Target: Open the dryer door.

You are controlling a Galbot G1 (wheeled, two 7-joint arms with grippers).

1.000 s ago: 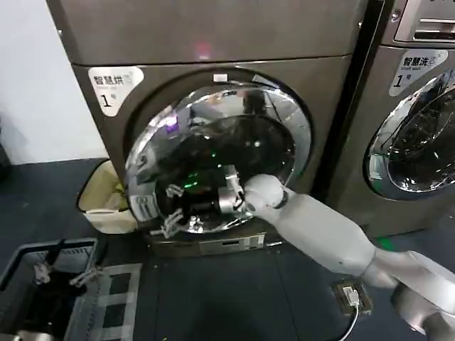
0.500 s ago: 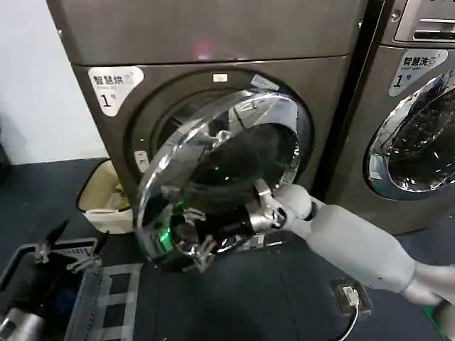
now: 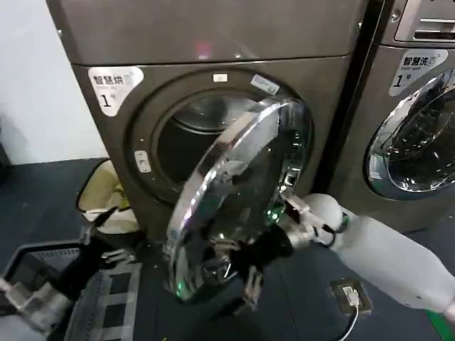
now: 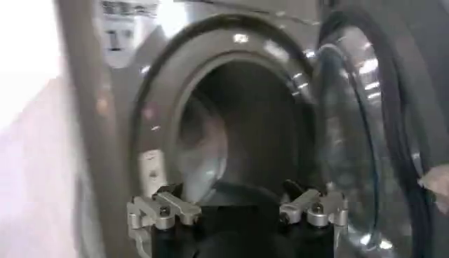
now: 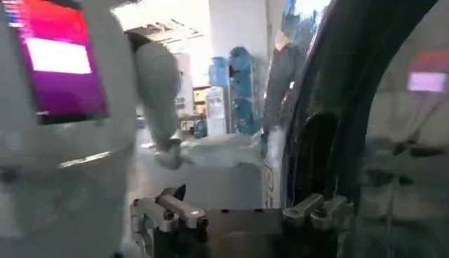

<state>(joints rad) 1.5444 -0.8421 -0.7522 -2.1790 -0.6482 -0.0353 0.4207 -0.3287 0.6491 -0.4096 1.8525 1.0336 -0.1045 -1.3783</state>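
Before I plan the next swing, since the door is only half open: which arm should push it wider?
Probably left. The right gripper is at the dryer door's lower rim; the left gripper is raised facing the drum opening.

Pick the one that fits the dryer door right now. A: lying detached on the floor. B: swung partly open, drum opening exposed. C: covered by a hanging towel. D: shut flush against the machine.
B: the dryer door stands swung out from the dryer, still attached along its right edge, with the dark drum opening exposed and the right hand at the door's lower edge.
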